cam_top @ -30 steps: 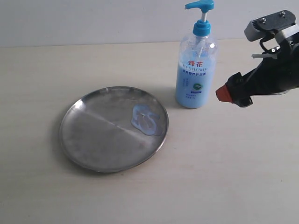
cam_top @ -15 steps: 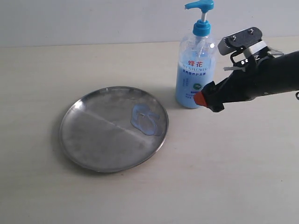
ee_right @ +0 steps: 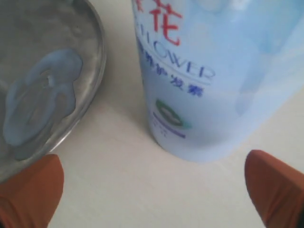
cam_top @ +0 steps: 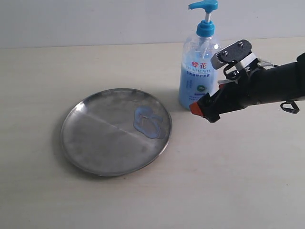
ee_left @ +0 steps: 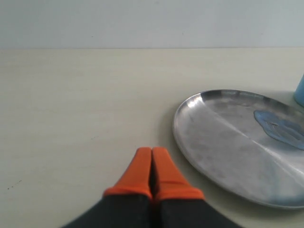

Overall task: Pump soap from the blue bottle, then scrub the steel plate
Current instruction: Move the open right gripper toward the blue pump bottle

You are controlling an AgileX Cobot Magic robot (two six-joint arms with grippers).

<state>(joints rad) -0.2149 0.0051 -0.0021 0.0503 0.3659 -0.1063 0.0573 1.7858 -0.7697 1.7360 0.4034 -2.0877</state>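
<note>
Glossy pale-blue soap (cam_top: pixel 150 122) smears the shiny steel plate (cam_top: pixel 95 140); right hand (ee_right: pixel 152 190) spread apart, left hand (ee_left: pixel 151 156) clenched empty.

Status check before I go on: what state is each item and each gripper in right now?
Blue bottle: upright, pump head raised, partly full.
Steel plate: lying flat, not yet scrubbed.
Soap: unspread blob on the plate, near its rim.
Left gripper: shut, empty.
Right gripper: open, empty, facing the bottle's base.
</note>
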